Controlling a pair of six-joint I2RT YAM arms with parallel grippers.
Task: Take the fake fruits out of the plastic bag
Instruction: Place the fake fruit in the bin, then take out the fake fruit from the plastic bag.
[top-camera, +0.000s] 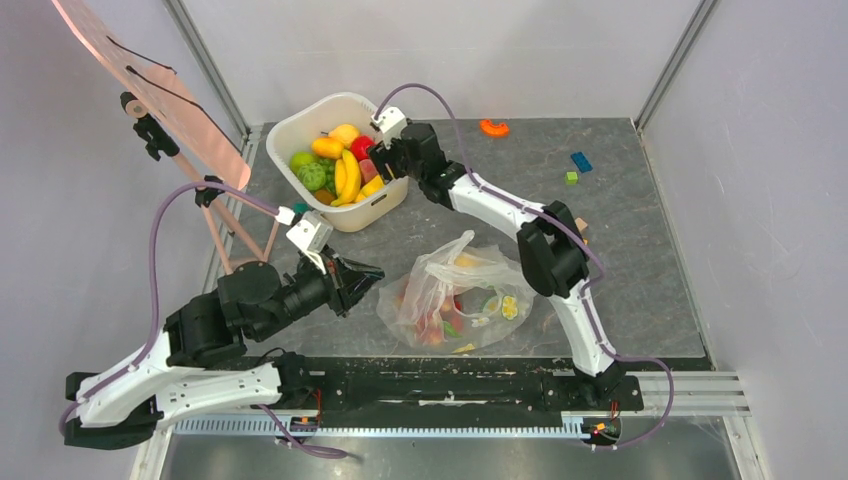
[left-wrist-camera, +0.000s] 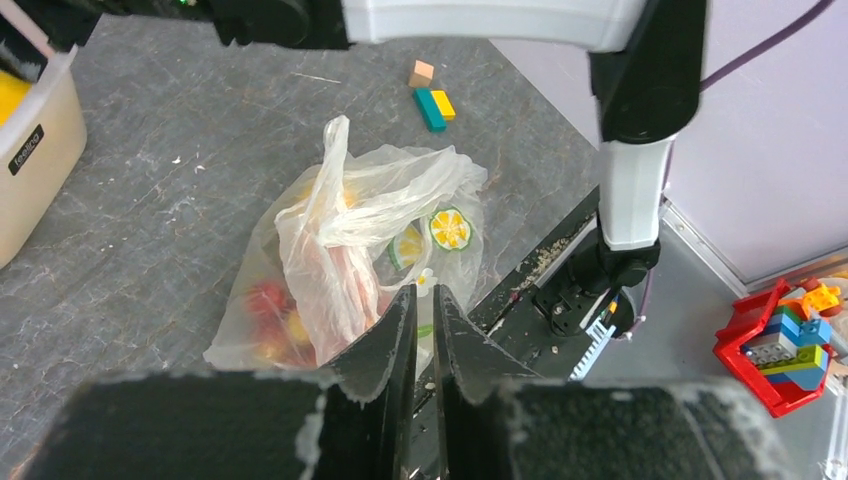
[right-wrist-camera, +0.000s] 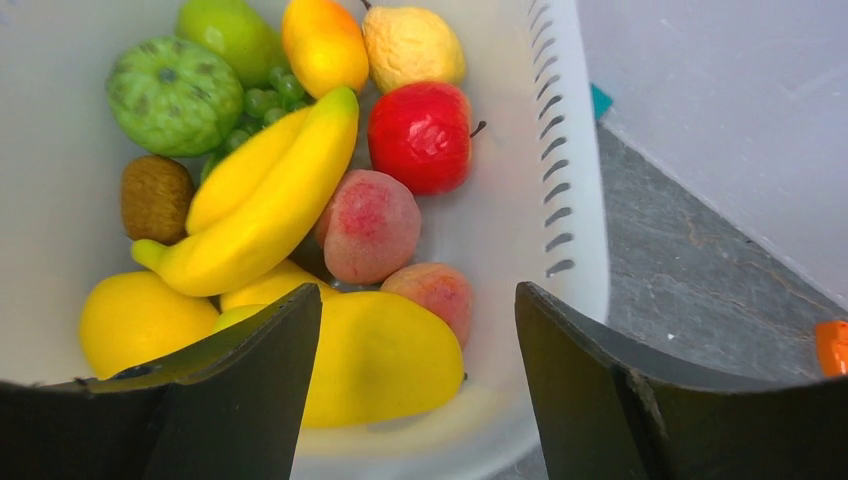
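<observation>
Step in hand: I read this as the tub end of a carry. My right pincer (right-wrist-camera: 418, 292) hangs over the white tub (top-camera: 300, 125), and most of the job is left.
Right pincer: jaws spread wide with nothing between them. Below them lie a red apple (right-wrist-camera: 420, 135), a peach (right-wrist-camera: 368, 225) and the banana bunch (right-wrist-camera: 265, 205).
Left pincer (left-wrist-camera: 424, 295): jaws drawn almost together with only a thin slit left. I see nothing held in it. It sits high, just beside the left edge of the bag.
Plastic bag (top-camera: 440, 275): lying crumpled on the grey surface (top-camera: 620, 230) between the two arms, near the front rail, with one handle loop standing up.
Fake fruits (top-camera: 432, 325): red and yellow pieces show through the film, with a citrus slice (left-wrist-camera: 450, 228) at the right side of the bag.
Bag mouth: I cannot tell from either view how far it gapes.
Next move: I would swing the right arm from the tub to the bag, jaws kept wide. I would use the left pincer to pinch a handle or fold and lift it, so the mouth opens.
Risk: the thin film may come up with a fruit.
</observation>
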